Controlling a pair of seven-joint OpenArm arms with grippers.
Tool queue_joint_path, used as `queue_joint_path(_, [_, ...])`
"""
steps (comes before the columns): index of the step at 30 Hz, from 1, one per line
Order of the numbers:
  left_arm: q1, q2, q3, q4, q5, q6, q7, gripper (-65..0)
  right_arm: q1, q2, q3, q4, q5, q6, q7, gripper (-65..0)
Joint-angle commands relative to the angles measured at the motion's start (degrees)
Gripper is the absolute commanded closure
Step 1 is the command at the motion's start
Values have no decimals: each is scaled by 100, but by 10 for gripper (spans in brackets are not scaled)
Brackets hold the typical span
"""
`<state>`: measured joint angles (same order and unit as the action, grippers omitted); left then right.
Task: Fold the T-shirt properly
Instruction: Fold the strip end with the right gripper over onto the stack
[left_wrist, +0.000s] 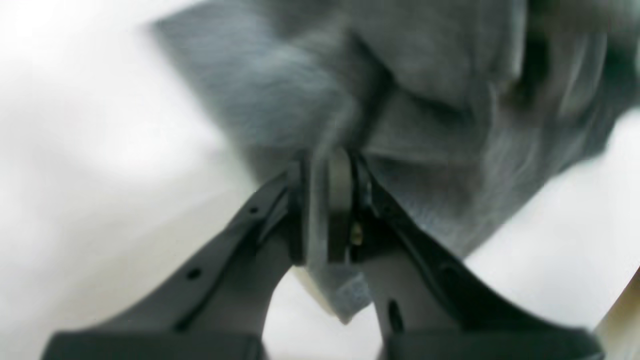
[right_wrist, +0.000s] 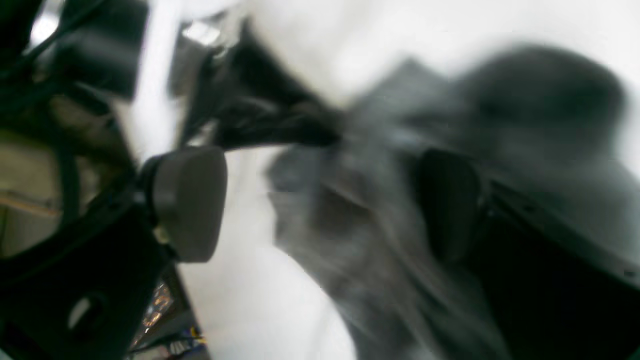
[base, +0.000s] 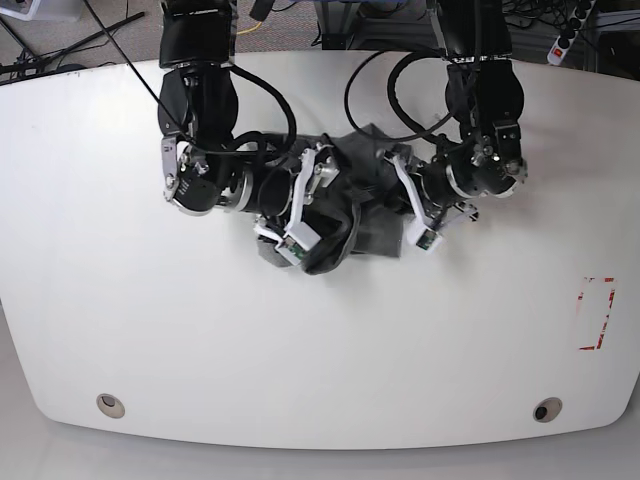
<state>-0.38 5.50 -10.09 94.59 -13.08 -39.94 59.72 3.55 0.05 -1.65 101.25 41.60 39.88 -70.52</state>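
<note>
One grey T-shirt (base: 350, 215), bunched at table centre. Two grippers: left gripper (left_wrist: 325, 210) clamped on cloth, right gripper (right_wrist: 320, 200) spread wide, holding nothing. White table (base: 150, 330); cables (base: 560, 25) at twelve o'clock.

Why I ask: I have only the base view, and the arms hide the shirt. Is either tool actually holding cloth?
Observer: The left wrist view shows the left tool shut on a fold of the T-shirt.
Operator: And the right one?
Observer: The right wrist view shows the right tool with its jaws wide apart, clamping nothing.
Operator: Is any cloth between them?
Observer: Blurred grey cloth fills the side towards one jaw, while the other pad stands bare over the white table.
</note>
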Motion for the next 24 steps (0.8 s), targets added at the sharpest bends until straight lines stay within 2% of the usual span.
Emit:
queue_joint_path(1, [-89, -44, -473, 374, -411, -6, -87, -32, 98, -19, 11, 147, 196, 12, 129, -561])
queue_joint_path(4, [-54, -220, -991, 708, -753, -6, -78, -32, 62, -1, 213, 358, 187, 12, 129, -526])
queue_joint_path(8, [210, -704, -1440, 884, -1105, -6, -78, -32, -52, 210, 442, 719, 204, 12, 120, -487])
queue_joint_path(14, [640, -1372, -1993, 893, -1518, -6, -78, -32, -105, 606, 1066, 965, 204, 12, 120, -485])
queue_joint_path(18, [895, -1556, -2178, 893, -1589, -6, -78, -32, -245, 764, 1391, 701, 204, 12, 111, -485])
queue_joint_path(24, [1168, -1618, -2213, 893, -1589, -6, -87, -32, -298, 737, 1471, 103, 196, 12, 129, -487])
